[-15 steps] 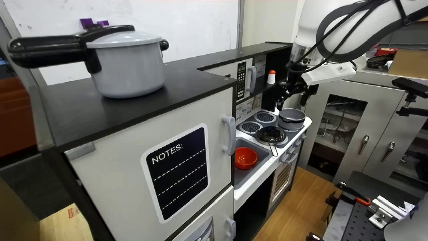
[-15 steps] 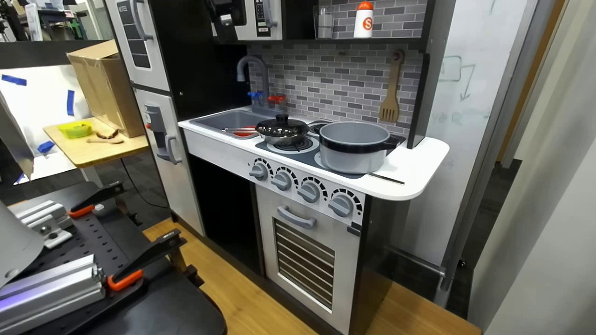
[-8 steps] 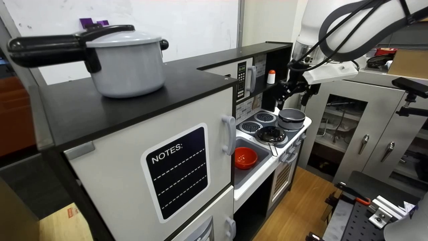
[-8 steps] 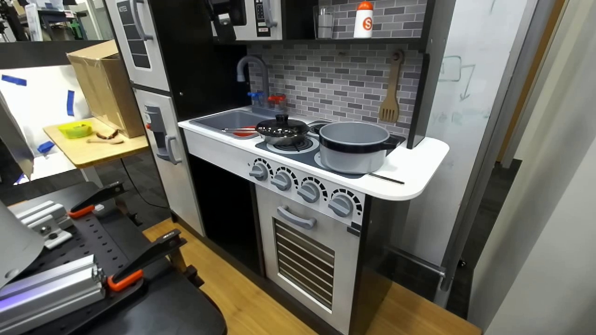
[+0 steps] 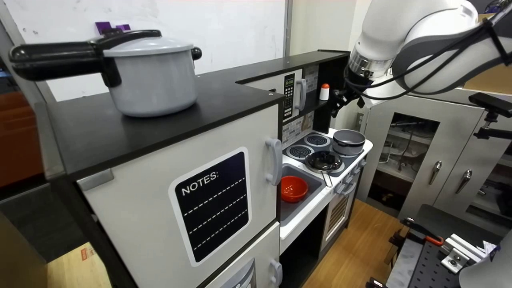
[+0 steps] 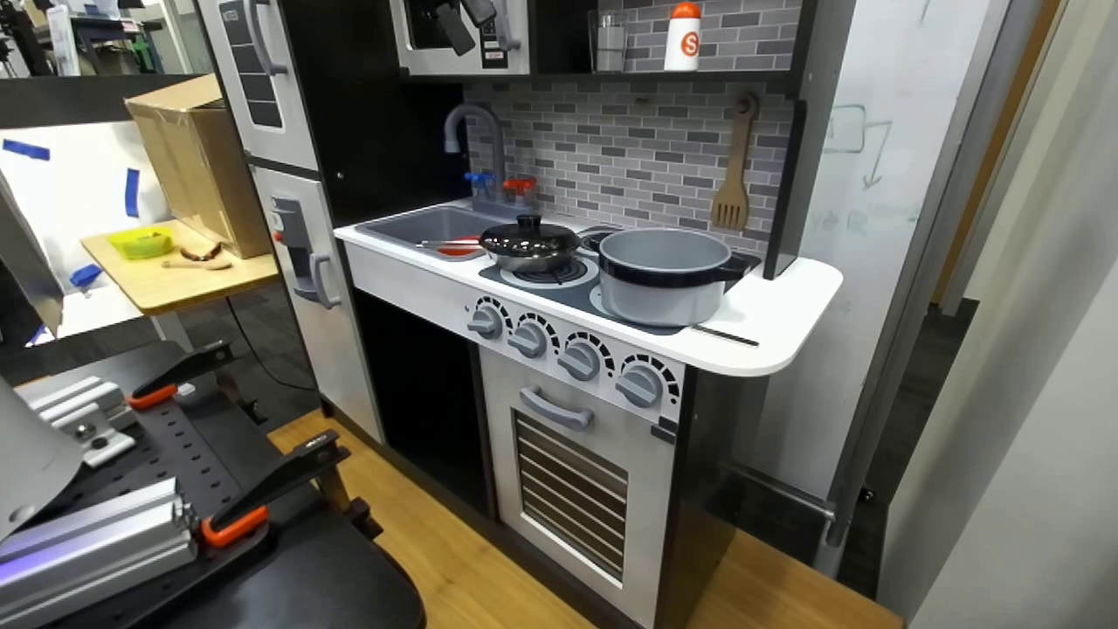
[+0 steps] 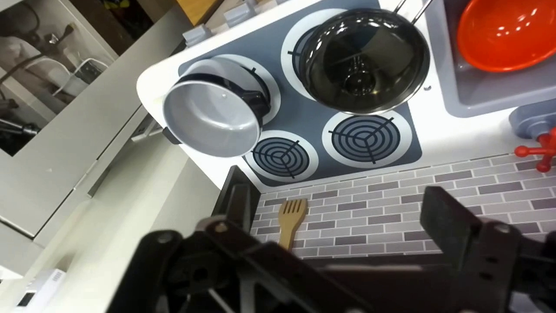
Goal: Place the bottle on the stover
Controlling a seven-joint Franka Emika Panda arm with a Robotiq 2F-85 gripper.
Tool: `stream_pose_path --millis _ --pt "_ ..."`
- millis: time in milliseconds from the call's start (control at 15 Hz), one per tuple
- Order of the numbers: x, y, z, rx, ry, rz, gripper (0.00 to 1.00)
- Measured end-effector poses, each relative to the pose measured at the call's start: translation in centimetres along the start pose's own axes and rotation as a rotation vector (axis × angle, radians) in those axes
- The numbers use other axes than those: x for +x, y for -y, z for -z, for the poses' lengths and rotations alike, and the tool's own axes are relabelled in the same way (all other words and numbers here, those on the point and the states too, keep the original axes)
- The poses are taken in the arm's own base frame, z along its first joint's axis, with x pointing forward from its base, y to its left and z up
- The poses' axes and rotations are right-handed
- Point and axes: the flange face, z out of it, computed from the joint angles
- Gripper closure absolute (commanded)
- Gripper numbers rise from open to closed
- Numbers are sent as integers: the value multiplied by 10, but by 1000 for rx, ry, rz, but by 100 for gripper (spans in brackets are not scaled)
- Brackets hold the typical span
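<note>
A white bottle (image 6: 682,39) with an orange cap stands upright on the shelf above the backsplash. An exterior view also shows the bottle (image 5: 324,93) just beyond my gripper (image 5: 347,108), the two looking apart there. In the wrist view the bottle is out of view. The stover (image 7: 299,115) lies below, a blue-grey top with round burners. My gripper (image 7: 336,198) is open, fingers wide apart, with the brick-patterned wall and the wooden spatula seen between them. Its fingertips (image 6: 454,31) also show in front of the microwave.
A grey pot (image 6: 664,279) and a lidded pan (image 6: 528,245) occupy the front burners; both rear burners (image 7: 365,138) are bare. A red bowl (image 5: 294,189) sits in the sink. A wooden spatula (image 6: 734,188) hangs on the wall. A clear glass (image 6: 609,48) stands beside the bottle.
My gripper has risen and tilted, and the arm has turned at the wrist. Against the microwave, the fingertips have shifted right and up. The bottle and cookware have not moved.
</note>
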Motion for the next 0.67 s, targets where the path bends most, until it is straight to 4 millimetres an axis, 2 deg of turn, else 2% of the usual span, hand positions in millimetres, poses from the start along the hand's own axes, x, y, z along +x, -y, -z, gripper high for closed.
stream_pose_path --millis 267,667 --pt "-20 8 -6 16 -43 -23 0" --pt "-20 7 -5 17 -49 -28 0"
